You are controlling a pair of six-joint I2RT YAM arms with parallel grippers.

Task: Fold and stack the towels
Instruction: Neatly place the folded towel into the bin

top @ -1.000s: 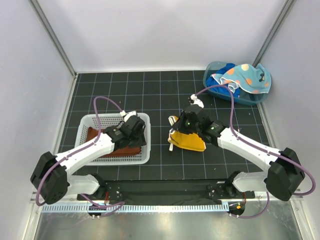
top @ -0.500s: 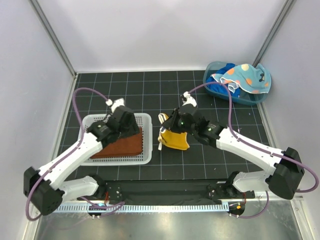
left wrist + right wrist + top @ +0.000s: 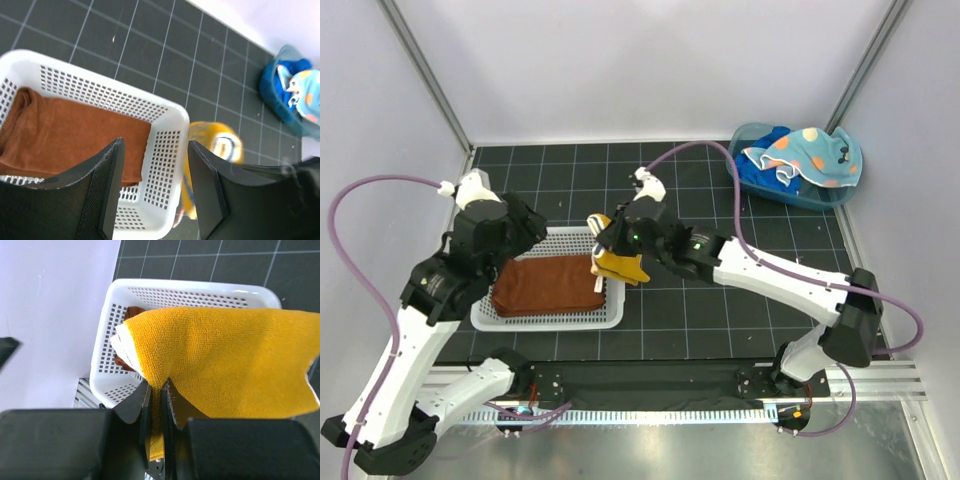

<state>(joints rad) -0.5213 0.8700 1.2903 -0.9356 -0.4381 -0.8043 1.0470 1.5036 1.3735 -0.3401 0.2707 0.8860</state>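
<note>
A folded rust-brown towel (image 3: 542, 288) (image 3: 65, 132) lies flat in the white mesh basket (image 3: 546, 320) (image 3: 167, 150). My right gripper (image 3: 612, 252) (image 3: 160, 390) is shut on a fold of the yellow-orange towel (image 3: 619, 264) (image 3: 225, 360), which hangs over the basket's right rim (image 3: 165, 287). My left gripper (image 3: 525, 226) (image 3: 155, 150) is raised above the basket's back left, open, with nothing in it. A light blue spotted towel (image 3: 810, 152) (image 3: 307, 95) and a royal blue towel (image 3: 761, 172) (image 3: 293, 70) are piled in the tub at the back right.
The blue plastic tub (image 3: 817, 197) (image 3: 276, 102) stands at the back right corner. White walls close in the black gridded table (image 3: 720, 320) on three sides. Purple cables loop above both arms.
My left gripper has let go of the brown towel, opened wider and risen to the back left. My right gripper carried the yellow towel left, from the mat's middle to the basket's right rim.
</note>
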